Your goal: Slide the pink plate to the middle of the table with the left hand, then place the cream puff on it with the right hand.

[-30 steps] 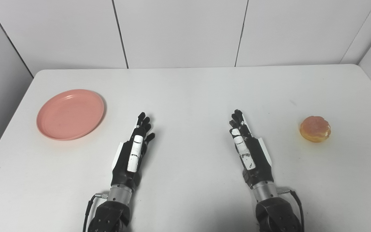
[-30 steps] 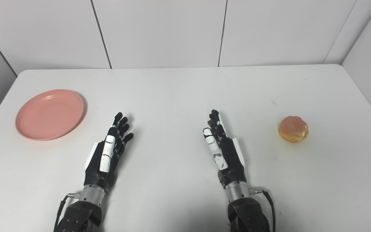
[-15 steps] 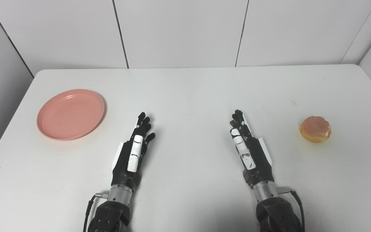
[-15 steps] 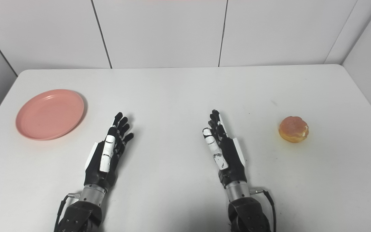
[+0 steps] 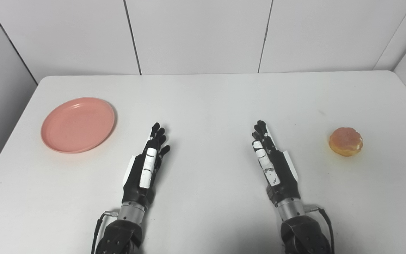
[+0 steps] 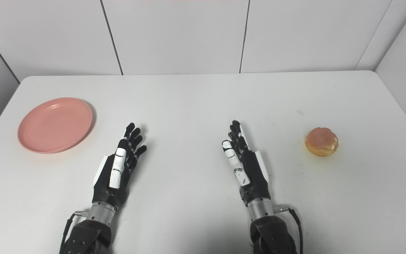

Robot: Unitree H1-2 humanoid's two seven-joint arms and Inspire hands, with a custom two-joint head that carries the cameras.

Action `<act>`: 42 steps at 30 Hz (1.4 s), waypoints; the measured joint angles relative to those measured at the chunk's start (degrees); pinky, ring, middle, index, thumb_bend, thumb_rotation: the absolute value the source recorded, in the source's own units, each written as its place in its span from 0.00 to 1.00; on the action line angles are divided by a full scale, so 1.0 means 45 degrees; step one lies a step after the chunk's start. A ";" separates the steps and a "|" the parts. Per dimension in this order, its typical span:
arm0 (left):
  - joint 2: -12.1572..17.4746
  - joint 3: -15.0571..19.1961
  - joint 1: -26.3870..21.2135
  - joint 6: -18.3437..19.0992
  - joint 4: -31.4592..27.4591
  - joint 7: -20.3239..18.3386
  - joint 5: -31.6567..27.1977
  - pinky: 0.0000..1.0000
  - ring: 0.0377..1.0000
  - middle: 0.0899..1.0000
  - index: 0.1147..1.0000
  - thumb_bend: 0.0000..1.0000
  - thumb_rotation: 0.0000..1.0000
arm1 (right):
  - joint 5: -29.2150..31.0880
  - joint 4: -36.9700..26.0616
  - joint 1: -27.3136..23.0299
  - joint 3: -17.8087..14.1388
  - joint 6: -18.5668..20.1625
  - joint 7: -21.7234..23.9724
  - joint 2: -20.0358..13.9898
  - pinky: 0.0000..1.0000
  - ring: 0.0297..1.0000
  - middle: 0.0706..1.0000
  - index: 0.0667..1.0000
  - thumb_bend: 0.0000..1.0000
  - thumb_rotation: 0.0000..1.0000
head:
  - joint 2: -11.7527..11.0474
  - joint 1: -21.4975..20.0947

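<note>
Sitting bare, pink plate (image 5: pixel 77 125)

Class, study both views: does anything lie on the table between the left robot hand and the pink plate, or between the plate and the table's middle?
Nothing visible does. Bare table separates the left robot hand from the plate, and the plate from the middle.

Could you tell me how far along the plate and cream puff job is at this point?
Nothing looks done yet. The plate sits at the table's left side, not the middle, and the cream puff lies far right. Nothing is in hand: the left hand and right hand are open, near the front, touching neither. Both the slide and the placing remain.
</note>
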 measured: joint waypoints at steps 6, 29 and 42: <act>-0.0003 -0.0007 0.0000 -0.0010 0.0003 0.0011 0.0061 1.00 1.00 1.00 1.00 0.62 1.00 | 0.0065 0.0001 -0.0019 -0.0009 0.0015 0.0018 -0.0030 1.00 1.00 1.00 1.00 0.72 0.84 | 0.0000 -0.0020; -0.0749 -0.0350 -0.0023 -0.1058 0.0732 0.1149 0.1321 1.00 1.00 1.00 1.00 0.66 0.99 | 0.0899 0.0147 -0.0067 -0.0537 -0.0133 0.0739 -0.0879 1.00 1.00 1.00 1.00 0.64 0.85 | -0.1519 0.4659; -0.1856 -0.0971 -0.0503 -0.1747 0.1847 0.1591 0.2005 1.00 1.00 1.00 1.00 0.71 1.00 | 0.1920 0.0597 -0.0135 -0.1030 -0.0866 0.1240 -0.1221 1.00 1.00 1.00 1.00 0.64 0.83 | -0.2148 0.5020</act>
